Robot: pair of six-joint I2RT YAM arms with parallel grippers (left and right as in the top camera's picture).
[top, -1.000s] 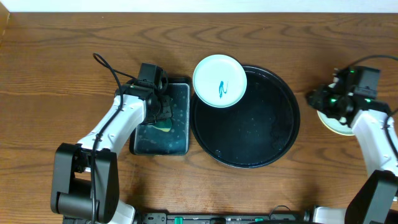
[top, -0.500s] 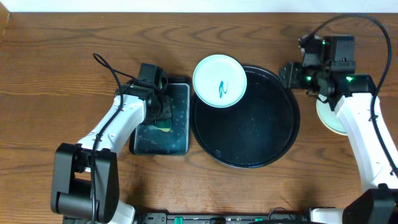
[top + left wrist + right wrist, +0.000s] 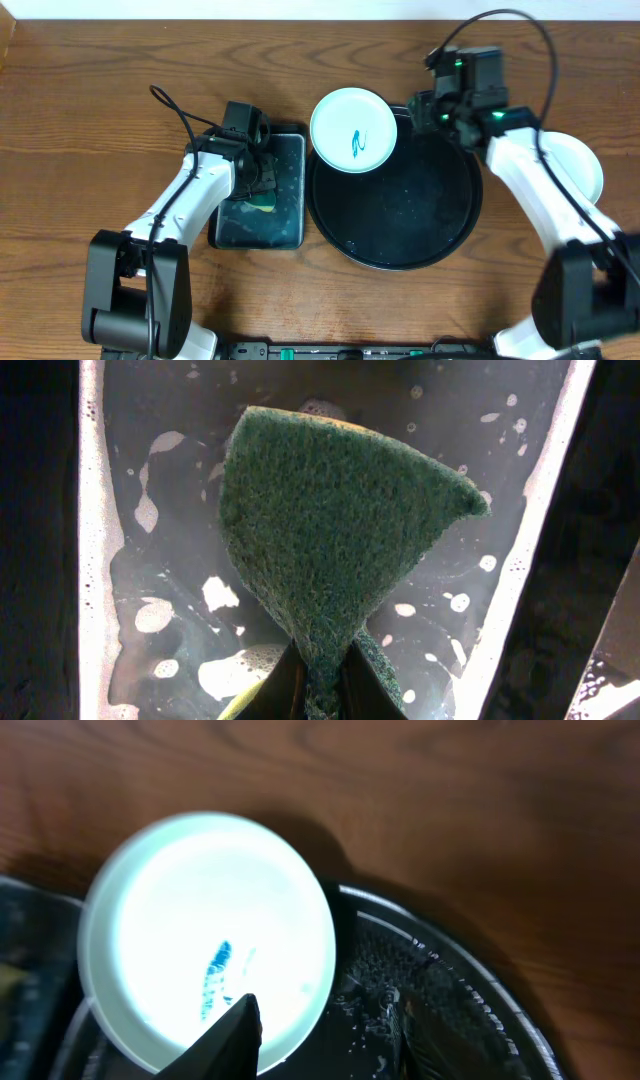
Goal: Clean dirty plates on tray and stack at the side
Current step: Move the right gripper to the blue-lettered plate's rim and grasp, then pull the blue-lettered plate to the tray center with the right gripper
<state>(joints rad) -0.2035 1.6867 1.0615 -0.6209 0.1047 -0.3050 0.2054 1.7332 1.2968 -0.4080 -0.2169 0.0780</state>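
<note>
A pale mint plate [image 3: 353,130] with a teal squiggle rests on the top-left rim of the large round black tray [image 3: 400,250]. It also shows in the right wrist view [image 3: 200,920], with the tray's rim [image 3: 470,950] beside it. My right gripper [image 3: 425,112] is open and empty, hovering over the tray's upper edge just right of that plate; in its wrist view [image 3: 325,1035] one finger lies over the plate's edge. A pale plate stack [image 3: 580,165] sits at the far right. My left gripper [image 3: 258,185] is shut on a green-yellow sponge [image 3: 340,530].
A rectangular black tray [image 3: 285,225] with soapy water [image 3: 180,610] stands left of the round tray, under my left gripper. Bare wooden table [image 3: 90,120] surrounds both trays. My right arm crosses the tray's right side.
My right gripper has moved left from the plate stack at the far right to the tray's upper edge beside the marked plate. The left arm has not moved.
</note>
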